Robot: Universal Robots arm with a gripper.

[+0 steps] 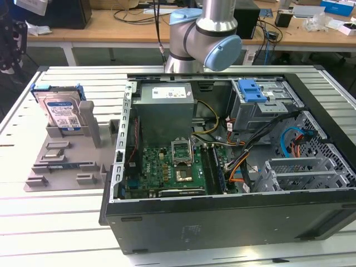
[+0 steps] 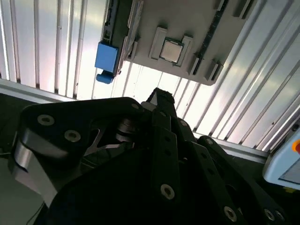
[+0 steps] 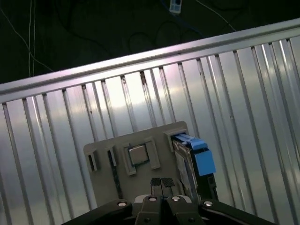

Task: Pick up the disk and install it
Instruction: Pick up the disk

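Nearly upright disk [image 1: 62,113], leaning back, grey holder [image 1: 62,154]

No text legible: disk [image 1: 62,113] label with barcodes, power-supply box [image 1: 165,114] sticker, print too small.

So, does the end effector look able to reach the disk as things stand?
Probably yes: the disk stands on edge in the grey holder, outside the computer case, nothing above it, and the end effector hangs over that holder.
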